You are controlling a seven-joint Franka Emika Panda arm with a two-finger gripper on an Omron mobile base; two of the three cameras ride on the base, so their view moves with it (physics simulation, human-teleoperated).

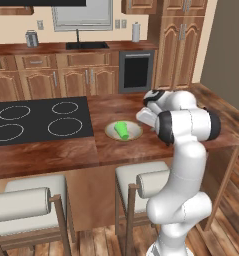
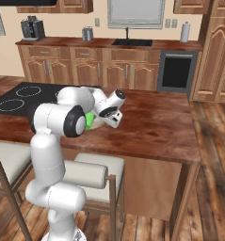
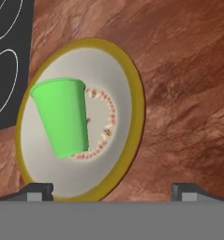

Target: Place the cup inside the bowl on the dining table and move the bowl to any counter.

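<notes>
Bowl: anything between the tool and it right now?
Nothing visible. In the hand view the tool looks straight at the bowl with the green cup lying on its side inside it, bare dining table beside it. The fingertips stand wide apart. The cooktop lies off to one side.

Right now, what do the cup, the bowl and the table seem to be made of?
Cup: likely plastic, plain matte green. Bowl: looks ceramic, cream with a tan rim and a ring of small red marks. Table: glossy reddish-brown wood with visible grain.
</notes>
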